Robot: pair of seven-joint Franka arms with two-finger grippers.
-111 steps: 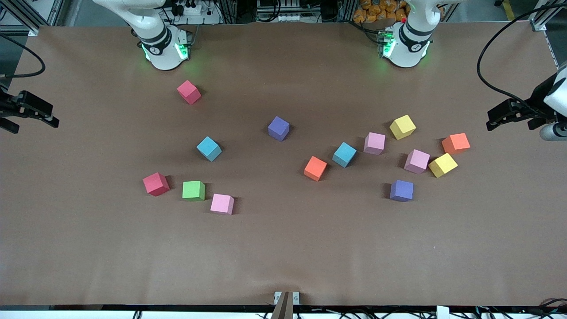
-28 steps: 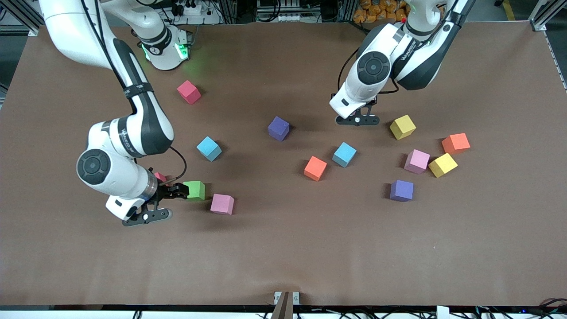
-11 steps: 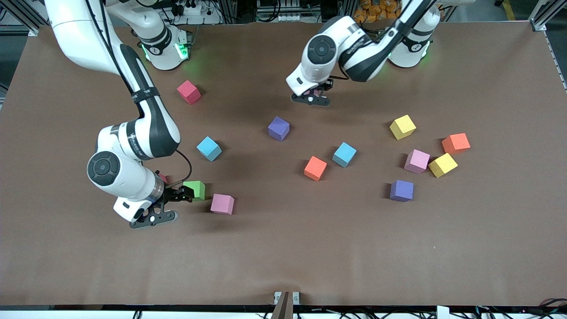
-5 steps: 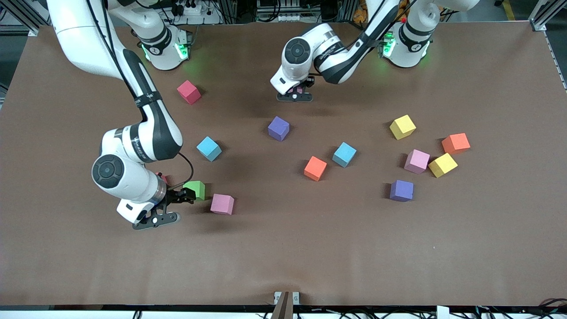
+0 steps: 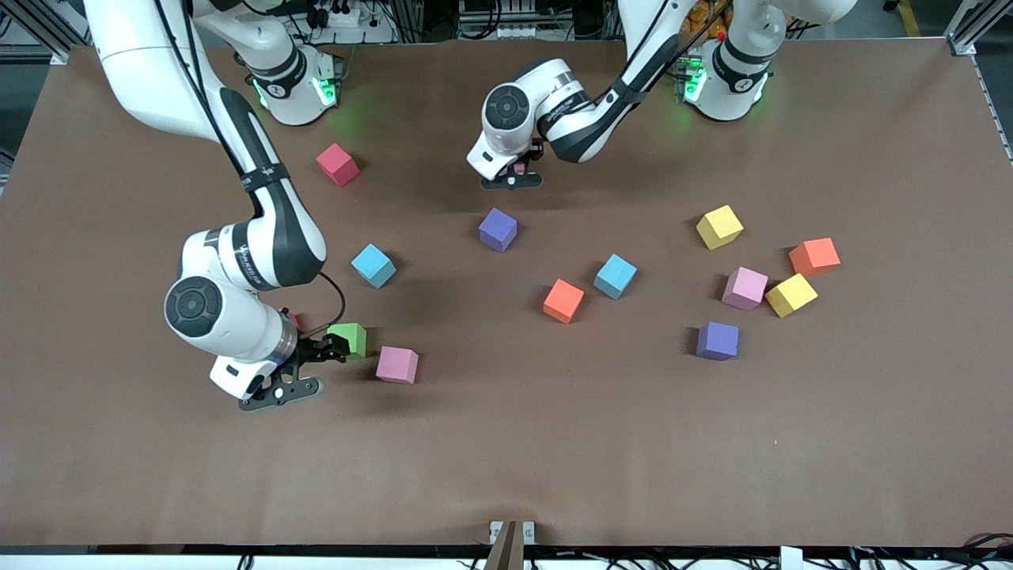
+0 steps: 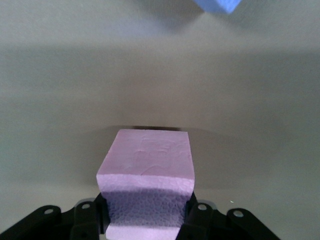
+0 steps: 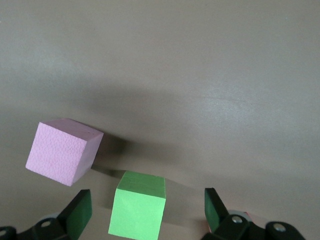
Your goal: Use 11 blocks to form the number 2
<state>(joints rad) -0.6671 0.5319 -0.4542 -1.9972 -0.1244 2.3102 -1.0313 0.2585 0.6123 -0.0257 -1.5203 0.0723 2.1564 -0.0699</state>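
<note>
Blocks lie scattered loose across the table (image 5: 506,443), and no part of the number 2 is laid out yet, so nearly all the work is left.

The left gripper (image 5: 513,176) hangs over bare table between the red block (image 5: 337,164) near the right arm's base and the purple block (image 5: 498,229). Its jaws are clamped on a pink block (image 6: 147,172), seen plainly from the left wrist, so one block is on its way to wherever the digit will start.

The right gripper (image 5: 315,358) hovers well above the table at the right arm's end of the table with its fingers (image 7: 80,212) spread wide over the green block (image 5: 349,339), gripping nothing yet. I judge it is about to go down to that cube. Another pink block (image 5: 396,365) sits just beside the green one, and a second red block (image 5: 290,318) peeks out from under the arm.

Toward the middle sit two blue blocks (image 5: 373,265) (image 5: 615,275) and an orange one (image 5: 563,301). At the left arm's end lie a third pink block (image 5: 745,288), a purple block (image 5: 718,340), another orange cube (image 5: 814,256) and two yellow cubes (image 5: 719,226) (image 5: 791,294).
</note>
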